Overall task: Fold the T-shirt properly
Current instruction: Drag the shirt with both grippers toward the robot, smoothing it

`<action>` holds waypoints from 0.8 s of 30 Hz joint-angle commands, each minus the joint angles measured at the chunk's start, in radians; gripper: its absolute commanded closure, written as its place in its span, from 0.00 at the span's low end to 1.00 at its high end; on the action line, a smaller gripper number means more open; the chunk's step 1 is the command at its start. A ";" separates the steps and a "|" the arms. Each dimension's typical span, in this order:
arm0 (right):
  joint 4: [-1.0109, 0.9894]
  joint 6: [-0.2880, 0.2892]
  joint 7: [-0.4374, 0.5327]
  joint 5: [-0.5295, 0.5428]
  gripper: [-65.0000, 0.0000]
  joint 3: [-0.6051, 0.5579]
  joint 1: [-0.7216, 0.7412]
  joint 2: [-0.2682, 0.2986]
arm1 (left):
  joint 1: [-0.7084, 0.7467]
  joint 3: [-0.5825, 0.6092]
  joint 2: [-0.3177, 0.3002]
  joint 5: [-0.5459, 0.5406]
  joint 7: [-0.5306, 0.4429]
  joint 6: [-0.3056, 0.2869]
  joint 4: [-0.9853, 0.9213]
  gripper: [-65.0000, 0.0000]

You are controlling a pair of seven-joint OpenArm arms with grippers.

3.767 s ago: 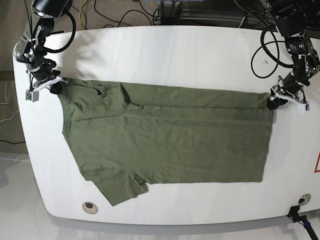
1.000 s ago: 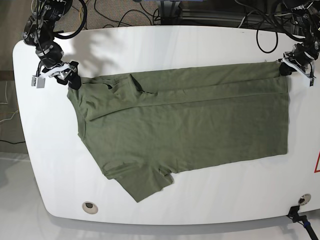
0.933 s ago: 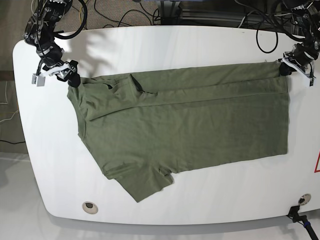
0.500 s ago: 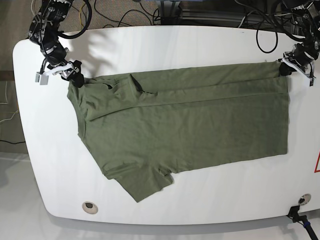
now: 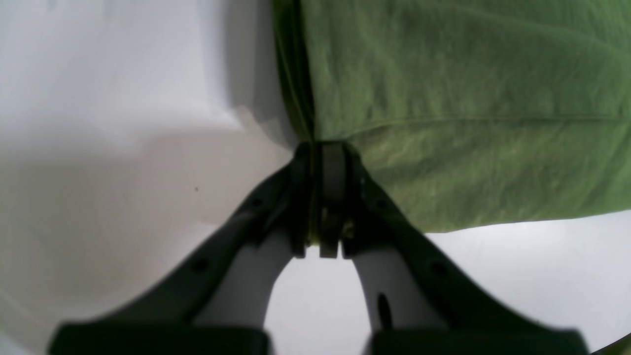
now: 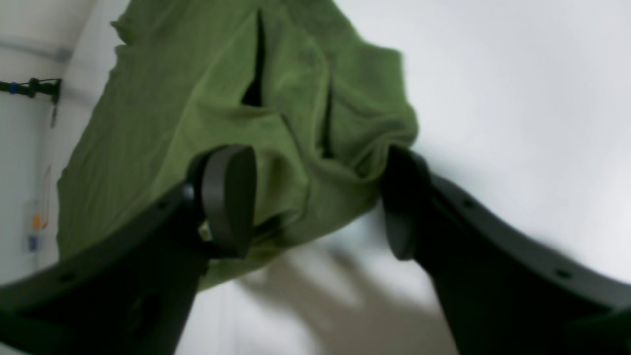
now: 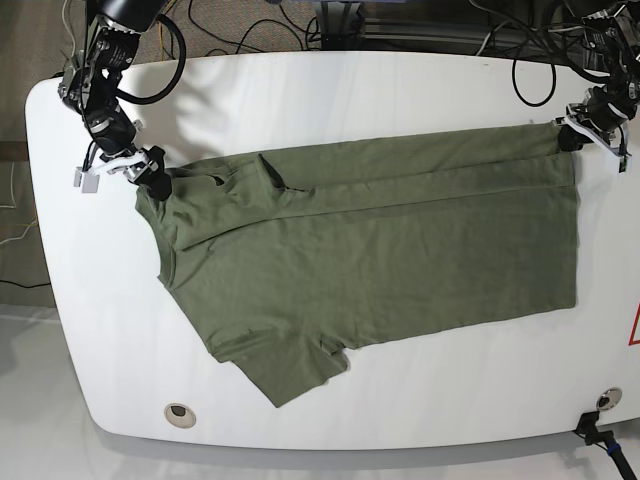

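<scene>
Left wrist view: the left gripper (image 5: 323, 197) has its jaws pressed tight together on an edge of the T-shirt (image 5: 458, 108). The cloth is olive green, finely textured, with one long crease across it. It spreads away from the jaws over the white desk (image 5: 113, 98).

Right wrist view: the right gripper (image 6: 315, 197) stands wide, with a bunched, wrinkled corner of the T-shirt (image 6: 236, 123) sitting between its fingers. The right finger touches the cloth.

Base view: the T-shirt (image 7: 370, 260) is spread across the middle of the desk (image 7: 330, 100), with its far right corner held up. Its long axis runs between the side edges, with a sleeve toward the near edge. One strip is folded over along the far side. The left gripper (image 7: 572, 137) pinches the corner near the far right corner of the desk. The right gripper (image 7: 150, 172) is at the corner toward the far left.
</scene>
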 commanded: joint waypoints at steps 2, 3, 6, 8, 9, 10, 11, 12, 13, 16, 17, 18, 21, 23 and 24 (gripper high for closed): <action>0.012 -0.004 0.008 -0.002 0.41 0.003 0.009 0.015 | -0.004 -0.002 -0.019 -0.006 -0.007 -0.006 0.015 0.97; 0.012 -0.006 0.008 -0.002 0.43 0.003 0.009 0.021 | -0.004 -0.002 -0.019 -0.006 -0.007 -0.006 0.015 0.97; 0.012 -0.006 0.010 -0.002 0.65 0.003 0.009 0.035 | -0.004 -0.002 -0.019 -0.006 -0.007 -0.006 0.015 0.97; 0.012 -0.006 0.010 -0.002 0.87 0.003 0.009 0.035 | -0.004 -0.002 -0.019 -0.006 -0.007 -0.006 0.015 0.97; 0.012 -0.009 0.010 -0.002 0.96 0.005 0.009 0.035 | -0.004 -0.002 -0.019 -0.006 -0.007 -0.006 0.015 0.97; 0.012 -0.012 0.010 -0.002 1.00 0.005 0.009 0.035 | -0.004 -0.002 -0.019 -0.006 -0.007 -0.006 0.015 0.97; 0.012 -0.012 0.010 -0.002 1.00 0.005 0.009 0.035 | -0.004 -0.002 -0.019 -0.006 -0.007 -0.006 0.015 0.97; 0.012 -0.012 0.010 -0.002 1.00 0.005 0.009 0.035 | -0.004 -0.002 -0.019 -0.006 -0.007 -0.006 0.015 0.97; 0.012 -0.012 0.010 -0.002 1.00 0.005 0.009 0.035 | -0.004 -0.002 -0.019 -0.006 -0.007 -0.006 0.015 0.97; 0.019 -0.007 0.010 -0.002 1.00 0.006 0.001 0.036 | -0.004 -0.002 -0.019 -0.006 -0.007 -0.006 0.015 0.97; 0.020 -0.007 0.010 -0.002 1.00 0.008 -0.001 0.036 | -0.004 -0.002 -0.019 -0.004 -0.007 -0.006 0.015 0.97; 0.020 -0.007 0.010 -0.002 1.00 0.008 -0.004 0.038 | -0.004 -0.002 -0.019 -0.004 -0.007 -0.006 0.015 0.97; 0.040 -0.006 0.010 -0.001 1.00 0.008 -0.034 0.052 | -0.004 -0.001 -0.020 -0.004 -0.009 -0.006 0.015 0.97; 0.075 -0.009 0.010 -0.001 1.00 0.009 -0.066 0.052 | -0.004 0.004 -0.020 -0.004 -0.009 -0.006 0.015 0.97; 0.098 -0.012 0.010 -0.001 1.00 0.009 -0.082 0.052 | -0.004 0.018 -0.020 -0.004 -0.011 -0.006 0.015 0.97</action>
